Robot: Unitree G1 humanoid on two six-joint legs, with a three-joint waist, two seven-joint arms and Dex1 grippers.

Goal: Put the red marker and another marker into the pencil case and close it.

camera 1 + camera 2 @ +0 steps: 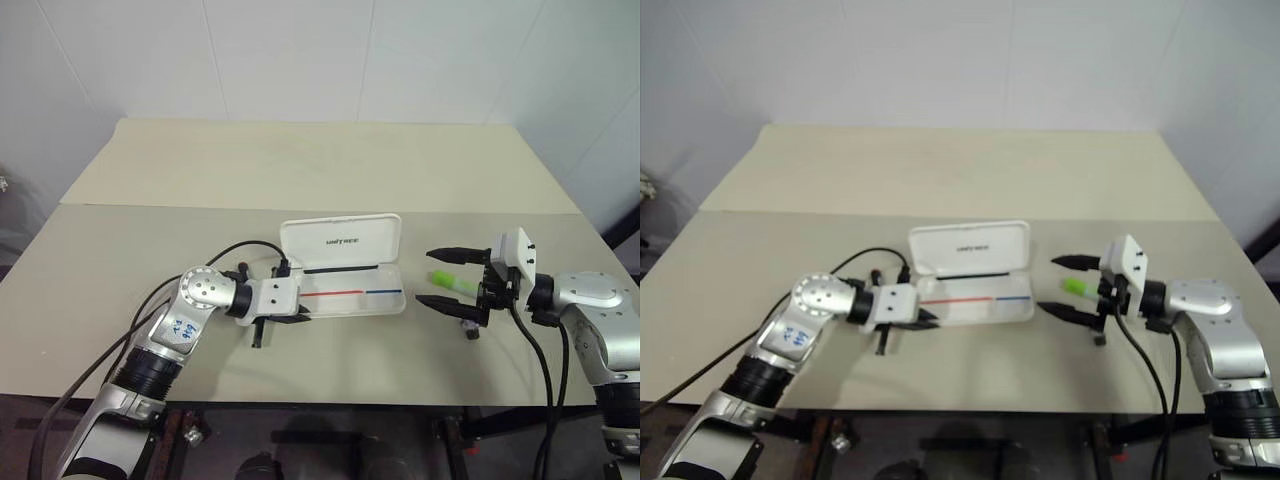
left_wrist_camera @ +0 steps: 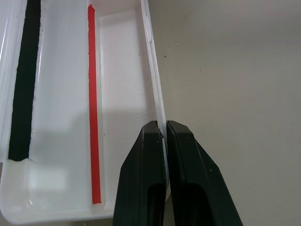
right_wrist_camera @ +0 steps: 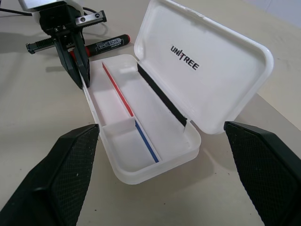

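The white pencil case (image 1: 350,300) lies open in the middle of the table, its lid (image 3: 207,66) tilted up and back. A red-and-blue stripe (image 3: 131,120) runs along the inside of the tray. My left gripper (image 2: 164,126) is shut on the thin front wall of the tray at its left end. The red marker (image 3: 110,43) lies on the table just beyond that gripper. My right gripper (image 1: 428,277) stands open to the right of the case, pointing at it. Below its fingers, the lime-green marker (image 1: 452,283) lies on the table.
A small dark stubby object (image 1: 472,330) sits on the table under the right wrist. The table's front edge (image 1: 330,400) runs close below both arms. A black cable (image 1: 215,258) loops over the left arm. The far half of the beige table (image 1: 320,160) is bare.
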